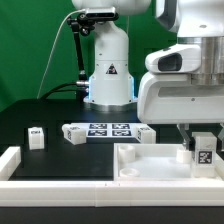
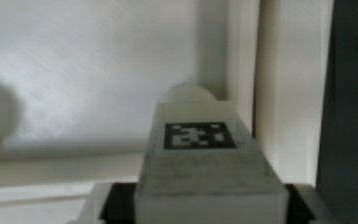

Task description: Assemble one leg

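My gripper [image 1: 203, 146] is shut on a leg [image 1: 204, 156], a small white post with a black-and-white tag on its face. It holds the leg upright over the right part of the large white tray-like piece [image 1: 140, 160]. In the wrist view the leg [image 2: 197, 135] fills the middle between my two dark fingers [image 2: 123, 205], and my gripper [image 2: 204, 208] clamps its sides. The tray-like piece's white floor [image 2: 87, 80] and a raised wall [image 2: 247, 60] lie beneath it. Whether the leg touches the piece cannot be told.
Another leg [image 1: 36, 137] stands on the black table at the exterior view's left. The marker board [image 1: 105, 130] lies behind the tray-like piece. A white rail [image 1: 10, 162] runs along the front left. The robot base [image 1: 108, 70] stands at the back.
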{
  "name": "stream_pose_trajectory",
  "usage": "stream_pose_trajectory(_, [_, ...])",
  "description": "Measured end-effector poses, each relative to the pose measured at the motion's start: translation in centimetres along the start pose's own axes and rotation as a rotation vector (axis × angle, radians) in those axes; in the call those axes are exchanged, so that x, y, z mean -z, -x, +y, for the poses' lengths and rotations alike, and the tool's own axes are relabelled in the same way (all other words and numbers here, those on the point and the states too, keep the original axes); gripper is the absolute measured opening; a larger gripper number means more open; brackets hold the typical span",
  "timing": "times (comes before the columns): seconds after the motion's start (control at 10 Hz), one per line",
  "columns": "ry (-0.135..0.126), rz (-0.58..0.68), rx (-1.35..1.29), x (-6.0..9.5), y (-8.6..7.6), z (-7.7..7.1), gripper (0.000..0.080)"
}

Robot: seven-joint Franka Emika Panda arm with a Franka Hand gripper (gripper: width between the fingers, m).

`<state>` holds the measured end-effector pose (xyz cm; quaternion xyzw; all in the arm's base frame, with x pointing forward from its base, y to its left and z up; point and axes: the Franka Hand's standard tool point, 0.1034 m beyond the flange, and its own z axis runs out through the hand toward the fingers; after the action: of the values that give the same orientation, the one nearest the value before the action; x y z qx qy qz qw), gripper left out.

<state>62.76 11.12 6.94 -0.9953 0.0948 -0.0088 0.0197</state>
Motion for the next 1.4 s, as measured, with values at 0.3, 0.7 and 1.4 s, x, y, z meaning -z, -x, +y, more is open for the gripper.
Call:
stream_pose_trajectory(0.3, [-0.026, -0.008, -0.324, -0.01, -0.06, 0.17, 0.0289])
stream_pose_trajectory(0.7, [-0.047, -0.025, -0.757, -0.04, -0.01, 0.12, 0.029])
stream_pose_trajectory(1.4, [-0.045, -0.039, -1.085, -0.11, 0.14, -0.07, 0.0299])
